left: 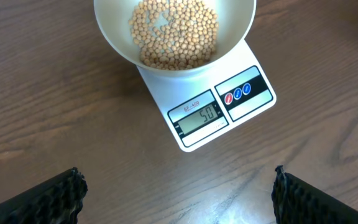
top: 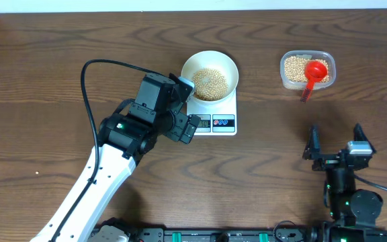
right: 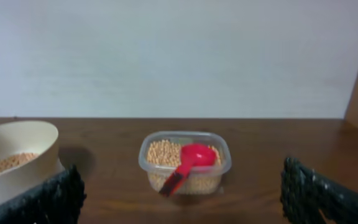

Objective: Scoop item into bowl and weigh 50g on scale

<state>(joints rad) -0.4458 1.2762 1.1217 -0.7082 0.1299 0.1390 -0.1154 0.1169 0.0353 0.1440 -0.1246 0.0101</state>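
The white bowl (top: 200, 60) is sitting on the far part of the scale (top: 228, 106), near the middle of the wooden tabletop (top: 59, 47). A shallow heap of tan beans (top: 210, 83) is lying in the bottom of the bowl. The scale's front strip is facing the near edge, and in the left wrist view its grey display (left: 199, 116) is showing what looks like 50, with the red and blue buttons (left: 237, 93) just to the right of it.

The left pincer (left: 179, 202) is hovering just near and left of the scale, pointing down at it. Its two fingers are standing wide apart and are gripping nothing.

Well to the right of the scale, toward the far side, a clear plastic tub (top: 328, 55) is resting on the tabletop, partly filled with more of the same beans. A red scoop (top: 314, 72) is lying in it, its cup on the beans and its handle leaning out over the near rim.

The right pincer (top: 336, 142) is waiting near the right front of the tabletop, well apart from the tub and facing it. Its fingers are also spread wide and are carrying nothing.
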